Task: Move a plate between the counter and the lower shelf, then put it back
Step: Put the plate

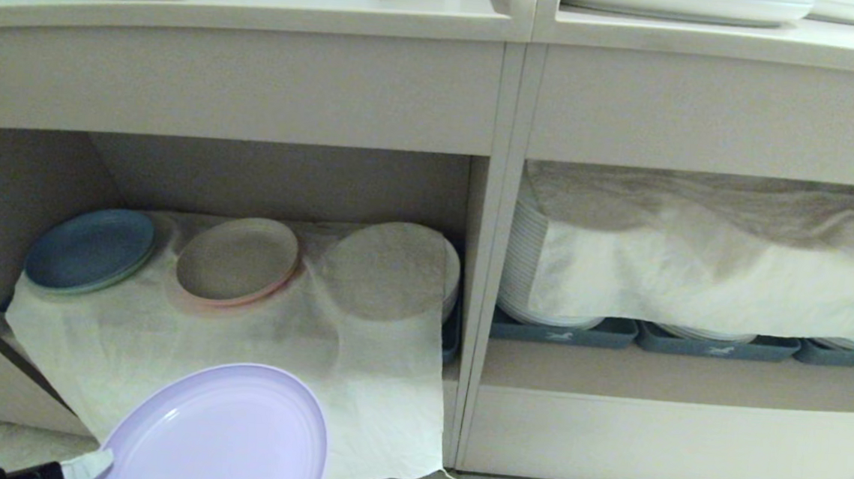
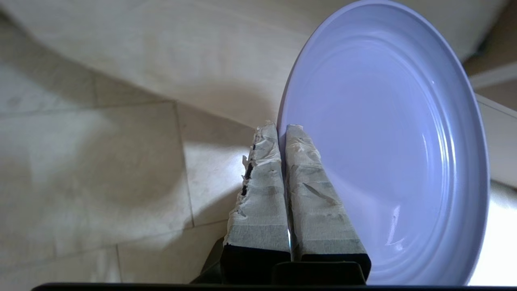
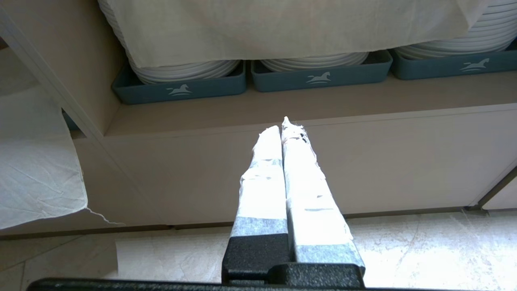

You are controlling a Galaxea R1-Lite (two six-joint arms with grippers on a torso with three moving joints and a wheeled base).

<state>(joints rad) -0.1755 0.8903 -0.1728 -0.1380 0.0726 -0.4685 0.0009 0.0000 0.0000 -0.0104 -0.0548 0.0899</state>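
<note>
The lavender plate [image 1: 222, 429] hangs low at the front left, before the cloth-draped lower shelf [image 1: 241, 317], clear of it and tilted. My left gripper [image 2: 282, 128] is shut on the plate [image 2: 383, 141], its taped fingers pinching the rim from the edge. In the head view only a tip of the left gripper [image 1: 92, 465] shows at the plate's lower left edge. The counter [image 1: 248, 1] runs along the top, well above the plate. My right gripper [image 3: 284, 126] is shut and holds nothing, parked low before the right-hand cabinet.
On the lower shelf's white cloth [image 1: 379, 386] lie a blue plate stack [image 1: 89, 250] and a beige-pink stack [image 1: 237, 261]; a third stack is covered. The right niche holds cloth-covered white plates [image 1: 529, 277] in blue-grey trays [image 3: 179, 91]. Tiled floor [image 2: 101, 169] lies below.
</note>
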